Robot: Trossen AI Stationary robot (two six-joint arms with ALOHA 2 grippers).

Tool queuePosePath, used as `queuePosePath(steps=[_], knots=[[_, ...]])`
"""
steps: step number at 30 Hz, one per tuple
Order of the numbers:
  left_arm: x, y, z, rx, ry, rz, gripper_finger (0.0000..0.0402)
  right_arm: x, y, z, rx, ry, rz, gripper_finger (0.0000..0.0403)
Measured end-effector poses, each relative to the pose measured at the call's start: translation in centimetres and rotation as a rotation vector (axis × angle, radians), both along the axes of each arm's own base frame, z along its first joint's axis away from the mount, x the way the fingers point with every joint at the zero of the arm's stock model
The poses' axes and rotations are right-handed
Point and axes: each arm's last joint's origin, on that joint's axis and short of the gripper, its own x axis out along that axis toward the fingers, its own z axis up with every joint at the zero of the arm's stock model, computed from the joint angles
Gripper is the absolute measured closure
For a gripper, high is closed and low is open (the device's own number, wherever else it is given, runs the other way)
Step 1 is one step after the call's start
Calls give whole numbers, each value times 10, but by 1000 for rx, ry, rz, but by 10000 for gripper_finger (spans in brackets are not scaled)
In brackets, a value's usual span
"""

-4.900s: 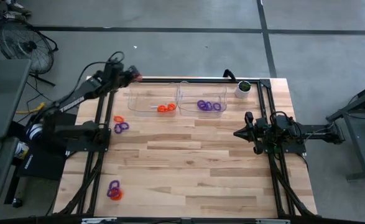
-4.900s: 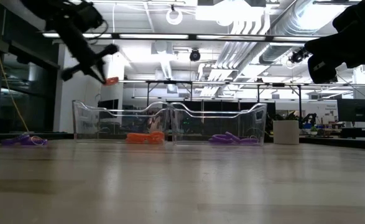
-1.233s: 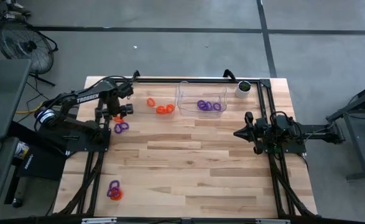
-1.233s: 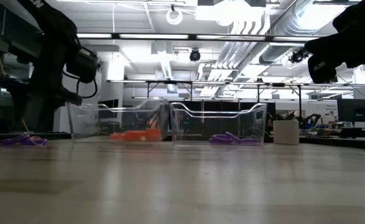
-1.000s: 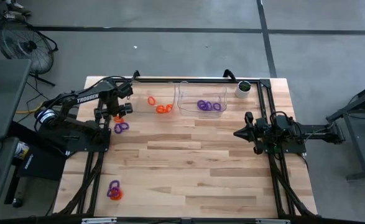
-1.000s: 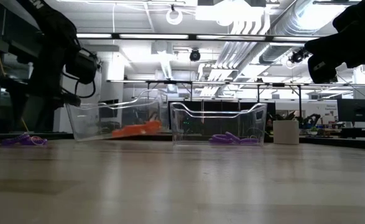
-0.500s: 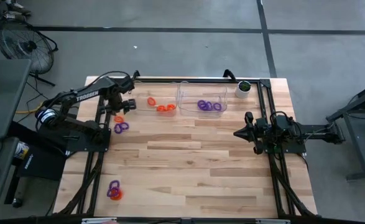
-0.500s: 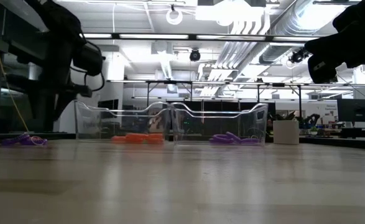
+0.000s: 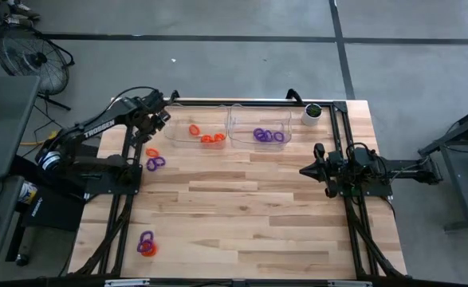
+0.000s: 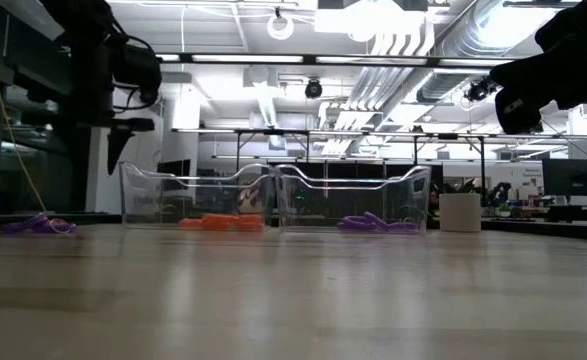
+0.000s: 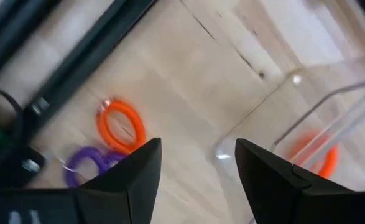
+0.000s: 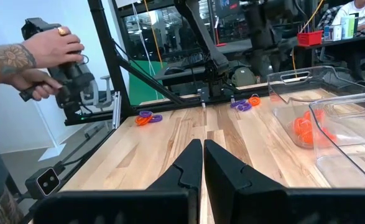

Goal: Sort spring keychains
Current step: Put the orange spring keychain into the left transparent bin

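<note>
Near the far left corner of the table (image 9: 241, 207), your left gripper (image 9: 160, 116) hangs above the wood with its fingers parted and nothing between them, just beside the left end of the clear bin (image 9: 195, 127) that holds the orange spring keychains (image 9: 212, 138). A second clear bin (image 9: 259, 126), touching the first on its right, holds the purple spring keychains (image 9: 267, 135). Unsorted pieces lie in two places: one orange and two purple rings (image 9: 154, 159) near the left edge, which the left wrist view shows below the open fingers (image 11: 121, 126), and a mixed cluster (image 9: 145, 243) toward the near left corner. Your right gripper (image 9: 308, 170) waits at the right edge with its fingers pressed together, holding nothing.

Risks you should expect:
- The bin wall stands close to the gripper; a sideways swing would likely knock the light bin and tip its contents out.
- The orange and purple rings by the left edge lie touching, so a loose pinch may lift more than one and put a purple one in the orange bin.
- Coiled plastic probably springs and slips; a shallow grip could flick a ring toward the table frame.
- A white cup (image 9: 312, 113) stands at the far right corner, well clear of this work.
</note>
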Motion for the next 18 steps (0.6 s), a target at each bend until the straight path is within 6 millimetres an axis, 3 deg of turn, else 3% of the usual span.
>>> queuePosePath(steps=[11, 18], knots=[[-7, -10, -38, -75, -85, 400, 199, 0, 0, 0, 0, 0, 0, 391], [-10, -14, -57, -104, -70, 503, 199, 0, 0, 0, 0, 0, 0, 391]])
